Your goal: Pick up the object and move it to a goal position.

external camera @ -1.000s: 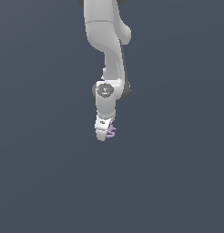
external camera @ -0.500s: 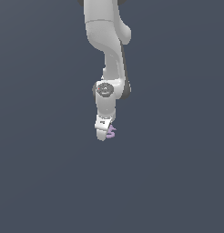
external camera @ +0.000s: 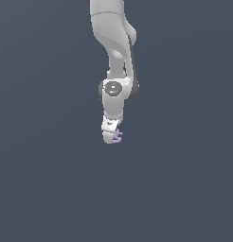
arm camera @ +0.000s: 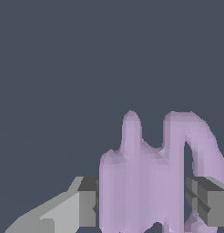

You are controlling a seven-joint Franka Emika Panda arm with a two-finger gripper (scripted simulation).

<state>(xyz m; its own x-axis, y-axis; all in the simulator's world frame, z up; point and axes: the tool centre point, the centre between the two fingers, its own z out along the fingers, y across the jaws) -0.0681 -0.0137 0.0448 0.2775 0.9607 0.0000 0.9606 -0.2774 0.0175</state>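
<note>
The object (external camera: 118,137) is a small pale lilac thing of thin curved strips. In the exterior view it sits at the tip of my white gripper (external camera: 112,137), partly hidden by the fingers. In the wrist view the object (arm camera: 150,182) fills the space between the two grey finger pads (arm camera: 88,202), which press on its two sides. The gripper is shut on the object. It hangs in the air under the white arm, which comes down from the top of the exterior view.
Only a plain dark grey-blue background (external camera: 42,179) shows around the arm. No goal marker or other object is in view.
The arm and the held object look nearly unmoved across the earlier frames; now they have shifted slightly up and to the right.
</note>
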